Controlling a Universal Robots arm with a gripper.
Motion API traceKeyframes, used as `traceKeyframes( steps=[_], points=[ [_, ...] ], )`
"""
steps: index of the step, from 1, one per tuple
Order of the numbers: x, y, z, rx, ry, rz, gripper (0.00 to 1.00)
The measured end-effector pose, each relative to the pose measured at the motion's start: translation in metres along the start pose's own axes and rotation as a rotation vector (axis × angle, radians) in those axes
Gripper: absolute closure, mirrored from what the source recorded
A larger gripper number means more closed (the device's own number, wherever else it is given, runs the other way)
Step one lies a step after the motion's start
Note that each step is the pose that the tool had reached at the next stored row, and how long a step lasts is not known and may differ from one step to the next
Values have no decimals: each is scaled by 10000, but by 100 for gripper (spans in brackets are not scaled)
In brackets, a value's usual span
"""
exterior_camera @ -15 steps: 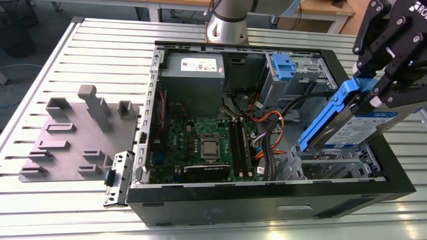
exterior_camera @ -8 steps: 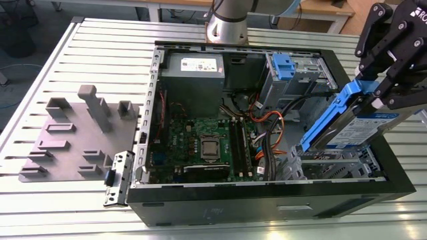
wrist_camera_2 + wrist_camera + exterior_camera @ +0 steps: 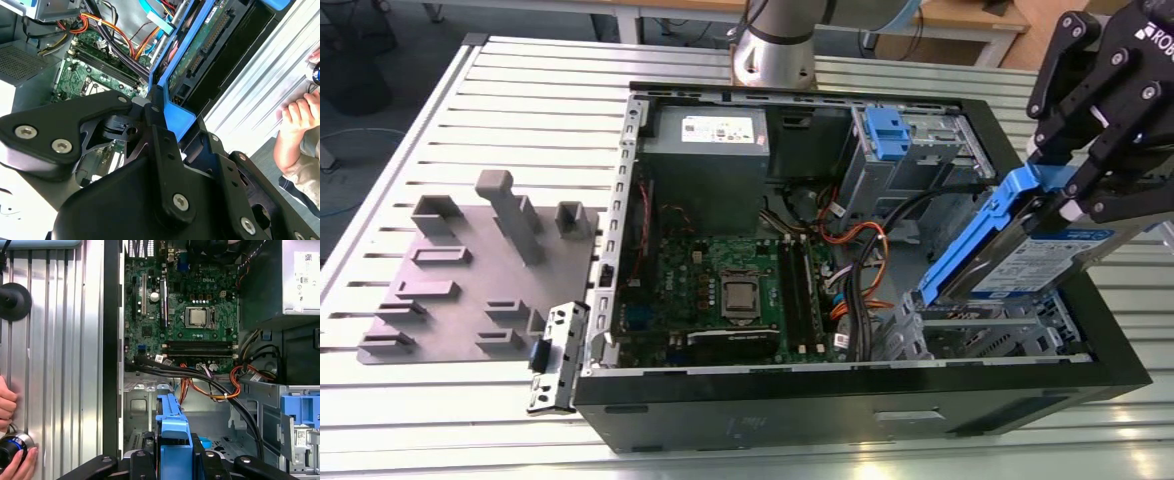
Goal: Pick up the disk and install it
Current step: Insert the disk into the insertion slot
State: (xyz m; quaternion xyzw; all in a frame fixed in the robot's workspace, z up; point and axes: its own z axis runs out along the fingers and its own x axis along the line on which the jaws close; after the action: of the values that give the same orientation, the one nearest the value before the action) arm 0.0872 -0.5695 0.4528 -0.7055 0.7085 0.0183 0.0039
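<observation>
Nearest, the gripper (image 3: pixel 152 107) clamps the disk (image 3: pixel 1047 255) by its blue rails, holding it tilted on edge above the drive cage (image 3: pixel 987 325) of the computer case (image 3: pixel 854 400), apparently lined up for insertion.

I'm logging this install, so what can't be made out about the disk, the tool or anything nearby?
Exterior view: the disk has its label partly covered by the tool shut on it.
First wrist view: the disk is edge-on, its faces unseen, near end behind the tool.
Second wrist view: a person's hand is cut off by the picture edge.
</observation>
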Motion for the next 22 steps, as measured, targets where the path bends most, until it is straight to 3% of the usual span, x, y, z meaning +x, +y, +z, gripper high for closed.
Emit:
traceKeyframes(
  steps=[22],
  points=[
    [3,15,80,0,6,1,64]
  ],
)
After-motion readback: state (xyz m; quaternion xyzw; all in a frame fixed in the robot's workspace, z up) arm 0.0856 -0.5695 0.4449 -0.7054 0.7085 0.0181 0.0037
